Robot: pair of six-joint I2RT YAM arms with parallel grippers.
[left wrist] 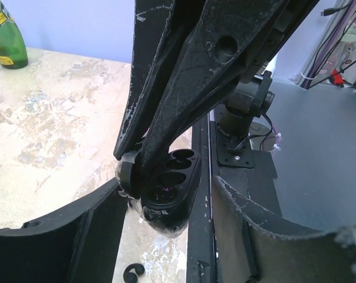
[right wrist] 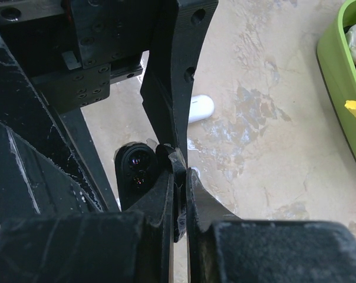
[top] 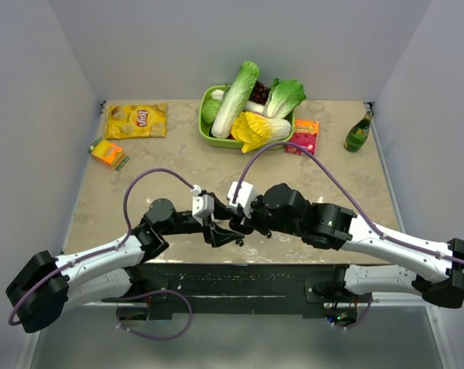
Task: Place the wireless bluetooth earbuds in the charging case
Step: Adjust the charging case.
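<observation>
A black charging case (left wrist: 172,188) hangs open well above the table's near edge, its dark wells facing up; it also shows in the right wrist view (right wrist: 134,171). My right gripper (right wrist: 181,177) is shut on the case's raised lid, pinching it from above (left wrist: 131,171). My left gripper (left wrist: 166,197) is open, one finger on each side of the case body, with a gap on the right side. One black hook-shaped earbud (left wrist: 134,271) lies on the table below the case. In the top view both grippers (top: 217,229) (top: 241,223) meet at the table's front centre.
A small white oval case (right wrist: 200,108) lies on the table beyond the grippers. At the back are a green basket (top: 209,134) of vegetables, a yellow chip bag (top: 137,121), a pink packet (top: 303,136), an orange packet (top: 107,152) and a green bottle (top: 359,132).
</observation>
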